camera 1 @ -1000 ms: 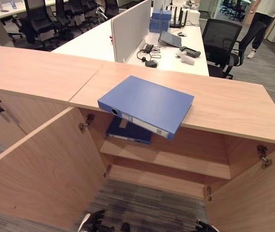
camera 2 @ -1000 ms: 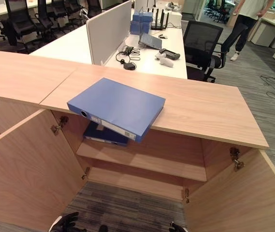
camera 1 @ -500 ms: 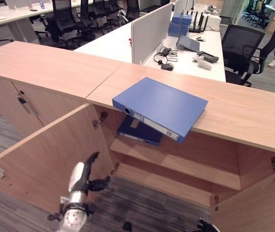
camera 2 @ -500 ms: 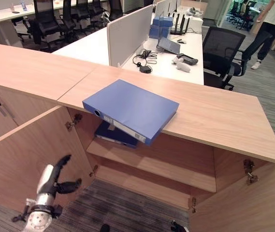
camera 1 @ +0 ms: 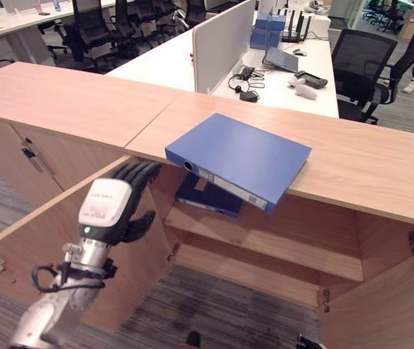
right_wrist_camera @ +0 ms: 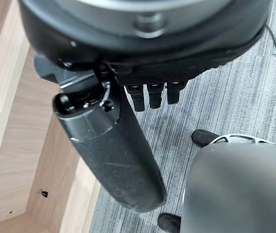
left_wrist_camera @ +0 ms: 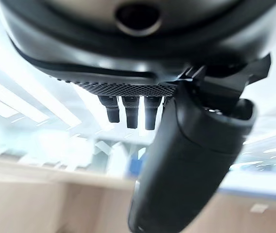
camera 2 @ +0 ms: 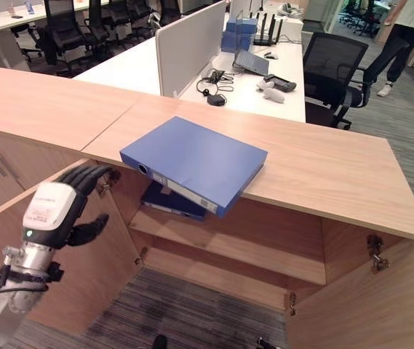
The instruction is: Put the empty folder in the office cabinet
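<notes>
Left hand (camera 1: 108,207), fingers relaxed and empty, is the nearer hand; blue folder (camera 1: 239,156) lies at 2 o'clock, long axis 10-to-4.

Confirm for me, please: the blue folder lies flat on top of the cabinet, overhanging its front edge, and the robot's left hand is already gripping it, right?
Not quite. The blue folder does lie flat on the cabinet top, overhanging its front edge, but the left hand is not gripping it. The left eye view shows that hand raised in front of the open cabinet door, apart from the folder and holding nothing.
</notes>
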Controlling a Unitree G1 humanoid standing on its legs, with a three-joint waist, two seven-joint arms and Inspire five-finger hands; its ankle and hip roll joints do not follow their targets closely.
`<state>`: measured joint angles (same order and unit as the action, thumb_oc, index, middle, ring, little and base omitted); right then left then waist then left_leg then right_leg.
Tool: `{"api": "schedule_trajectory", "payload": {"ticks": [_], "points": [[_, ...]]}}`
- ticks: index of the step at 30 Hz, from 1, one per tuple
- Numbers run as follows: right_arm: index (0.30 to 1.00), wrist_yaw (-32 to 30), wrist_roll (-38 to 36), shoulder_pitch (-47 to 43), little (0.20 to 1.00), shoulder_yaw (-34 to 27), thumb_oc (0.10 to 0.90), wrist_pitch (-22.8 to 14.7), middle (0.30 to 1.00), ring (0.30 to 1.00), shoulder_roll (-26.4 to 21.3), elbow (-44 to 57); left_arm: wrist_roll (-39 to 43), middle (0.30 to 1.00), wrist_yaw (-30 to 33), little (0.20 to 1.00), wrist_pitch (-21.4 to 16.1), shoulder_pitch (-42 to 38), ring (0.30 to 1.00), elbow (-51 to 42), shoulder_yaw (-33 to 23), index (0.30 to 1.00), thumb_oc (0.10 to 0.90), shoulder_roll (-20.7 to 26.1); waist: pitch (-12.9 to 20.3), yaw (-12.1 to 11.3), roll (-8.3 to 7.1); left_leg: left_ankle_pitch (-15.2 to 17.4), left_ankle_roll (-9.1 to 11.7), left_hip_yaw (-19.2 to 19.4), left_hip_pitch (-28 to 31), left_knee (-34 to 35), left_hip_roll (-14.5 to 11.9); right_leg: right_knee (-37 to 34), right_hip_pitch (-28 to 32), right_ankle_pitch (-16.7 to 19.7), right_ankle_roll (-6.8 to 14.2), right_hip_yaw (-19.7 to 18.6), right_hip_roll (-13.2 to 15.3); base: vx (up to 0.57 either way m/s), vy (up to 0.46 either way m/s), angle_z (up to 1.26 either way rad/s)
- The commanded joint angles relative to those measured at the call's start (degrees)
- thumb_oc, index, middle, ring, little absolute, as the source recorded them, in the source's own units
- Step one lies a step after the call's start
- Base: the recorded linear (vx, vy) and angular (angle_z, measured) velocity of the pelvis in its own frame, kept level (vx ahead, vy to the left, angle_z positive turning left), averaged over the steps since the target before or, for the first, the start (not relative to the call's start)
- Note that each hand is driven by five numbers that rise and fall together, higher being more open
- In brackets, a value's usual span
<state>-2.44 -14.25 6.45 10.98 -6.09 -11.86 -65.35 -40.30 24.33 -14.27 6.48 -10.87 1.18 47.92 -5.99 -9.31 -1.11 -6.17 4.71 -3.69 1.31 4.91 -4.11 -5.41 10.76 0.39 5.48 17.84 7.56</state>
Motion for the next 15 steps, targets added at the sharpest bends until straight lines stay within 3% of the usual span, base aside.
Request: {"api": "schedule_trajectory", "payload": {"ticks": [1,6,15], "points": [[0.900,0.43,-0.18,-4.68,0.900,1.18,0.800,-2.24,0.900,0.900,-3.13,0.43,-1.15,0.900,1.99,0.900,-3.39,-10.48,0.900,-3.28,-1.70,0.900,0.800,4.22,-0.36,0.54,2.72,6.96,4.39,0.64,4.01,0.09,-5.79,0.45,1.14,-3.12,6.17,0.52,3.53,0.00,0.002,-0.11],[0.900,0.60,0.75,-5.51,0.900,1.63,0.800,-2.06,0.900,0.900,-3.94,0.27,0.19,0.900,-0.54,0.900,-4.71,-12.92,0.900,-3.00,1.01,0.900,0.800,8.36,-0.40,1.63,3.52,6.85,4.55,2.15,4.17,0.09,-6.02,0.41,0.41,-2.59,6.59,-0.23,3.65,0.00,0.007,-0.06],[0.900,0.32,1.10,-6.20,0.900,1.69,0.800,-1.65,0.900,0.900,-4.11,-0.95,3.75,0.900,-2.60,0.900,-4.68,-19.62,0.900,-0.50,5.17,0.900,0.800,6.69,-0.51,3.25,3.84,6.88,4.78,3.76,4.40,0.09,-6.40,0.41,-0.28,-2.57,6.58,-1.16,3.58,0.01,-0.002,-0.14]]}}
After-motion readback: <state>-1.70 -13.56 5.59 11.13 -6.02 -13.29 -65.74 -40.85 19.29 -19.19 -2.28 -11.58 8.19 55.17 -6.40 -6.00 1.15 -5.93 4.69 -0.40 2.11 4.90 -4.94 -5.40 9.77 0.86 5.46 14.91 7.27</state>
